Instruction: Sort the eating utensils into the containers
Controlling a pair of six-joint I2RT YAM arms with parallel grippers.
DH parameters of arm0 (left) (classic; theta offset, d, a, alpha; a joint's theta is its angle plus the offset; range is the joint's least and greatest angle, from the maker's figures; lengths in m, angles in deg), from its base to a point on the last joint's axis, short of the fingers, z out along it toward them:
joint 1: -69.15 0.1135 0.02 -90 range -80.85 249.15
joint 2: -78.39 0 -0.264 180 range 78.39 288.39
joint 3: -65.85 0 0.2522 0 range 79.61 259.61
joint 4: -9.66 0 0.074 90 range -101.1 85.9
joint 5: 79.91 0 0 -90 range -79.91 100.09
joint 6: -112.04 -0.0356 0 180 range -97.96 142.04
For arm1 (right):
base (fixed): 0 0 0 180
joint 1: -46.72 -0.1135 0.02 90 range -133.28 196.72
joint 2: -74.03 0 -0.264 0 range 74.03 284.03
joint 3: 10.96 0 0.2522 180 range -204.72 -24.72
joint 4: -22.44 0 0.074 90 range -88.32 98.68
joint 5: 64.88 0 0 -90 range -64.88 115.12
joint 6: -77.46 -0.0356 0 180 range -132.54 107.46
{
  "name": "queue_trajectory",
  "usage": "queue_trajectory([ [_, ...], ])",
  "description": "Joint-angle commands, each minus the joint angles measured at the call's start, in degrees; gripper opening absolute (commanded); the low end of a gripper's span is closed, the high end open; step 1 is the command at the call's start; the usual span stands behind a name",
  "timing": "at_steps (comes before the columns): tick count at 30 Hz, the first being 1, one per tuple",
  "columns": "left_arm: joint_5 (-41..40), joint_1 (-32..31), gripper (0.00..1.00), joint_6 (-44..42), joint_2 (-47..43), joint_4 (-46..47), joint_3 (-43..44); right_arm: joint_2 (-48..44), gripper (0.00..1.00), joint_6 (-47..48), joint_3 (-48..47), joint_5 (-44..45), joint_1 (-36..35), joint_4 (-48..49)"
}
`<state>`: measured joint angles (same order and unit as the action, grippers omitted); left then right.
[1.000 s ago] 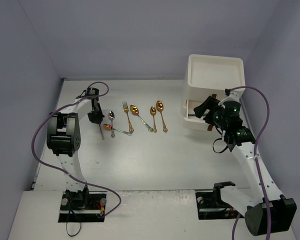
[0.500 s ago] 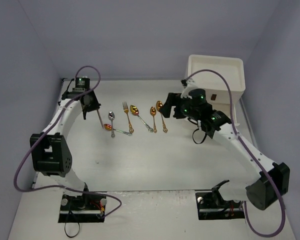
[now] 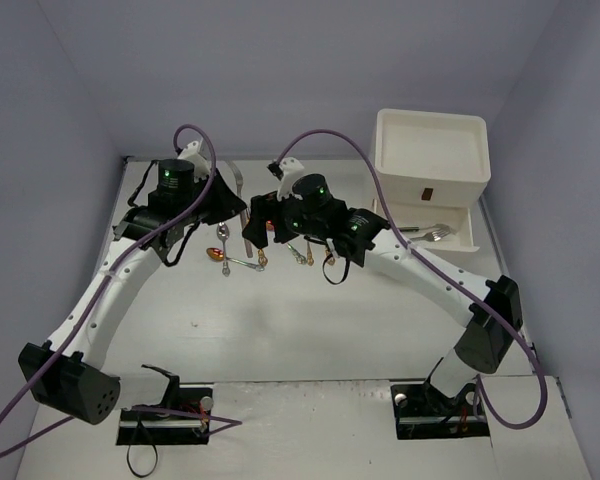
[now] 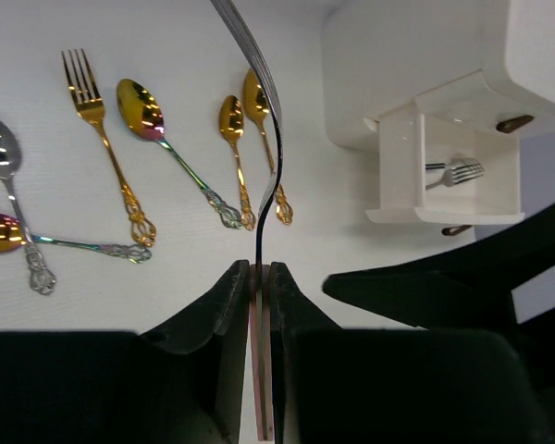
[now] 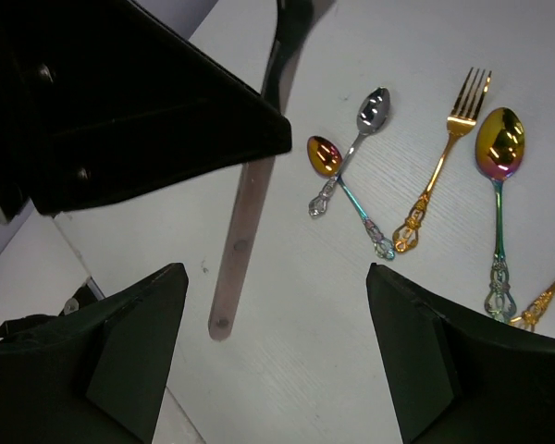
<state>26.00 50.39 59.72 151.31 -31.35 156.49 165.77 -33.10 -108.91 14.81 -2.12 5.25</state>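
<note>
1. Held utensil [image 5: 242, 231]: a thin piece with a reddish handle, clamped tight in my left jaws above the worktop [image 4: 166, 287].
2. Loose utensils: a gold fork [image 4: 97, 120], gold spoons [image 4: 141, 104] and a silver spoon [image 4: 0, 148] lie in a row on the worktop.
3. Cabinet [image 3: 430, 145]: stands at the right. One drawer [image 4: 444, 217] is pulled out, with a silver fork [image 4: 455, 172] inside.
4. My right jaws stand wide and hold nothing, over the worktop beside the row.

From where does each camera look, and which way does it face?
Top external: above and behind the robot; faces down on table; left arm, right arm show.
Left wrist: past left end effector, shut on a utensil, toward gold fork and open drawer.
Right wrist: down at table, through open right end effector.
Shared: both wrists see the gold fork.
</note>
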Motion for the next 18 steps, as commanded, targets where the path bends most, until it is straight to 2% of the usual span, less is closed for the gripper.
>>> queue_trajectory([
  [1, 2.4, -1.0, 0.00, 4.6, -5.2, 7.6, -2.5, -0.1, 0.74, 1.2, -3.2, 1.3, -1.1, 6.3],
  [10, 3.8, -2.2, 0.00, 8.1, -9.6, 11.8, -7.4, 0.5, 0.64, 0.3, -2.8, 2.2, -3.1, 7.6],
  [15, 3.9, -3.0, 0.00, 8.5, -10.3, 12.1, -8.3, 0.3, 0.51, 0.1, -1.9, 3.3, -3.9, 8.1],
  [18, 3.9, -3.5, 0.00, 8.3, -10.3, 12.3, -8.6, -0.2, 0.37, -0.1, -1.2, 4.6, -4.3, 8.4],
])
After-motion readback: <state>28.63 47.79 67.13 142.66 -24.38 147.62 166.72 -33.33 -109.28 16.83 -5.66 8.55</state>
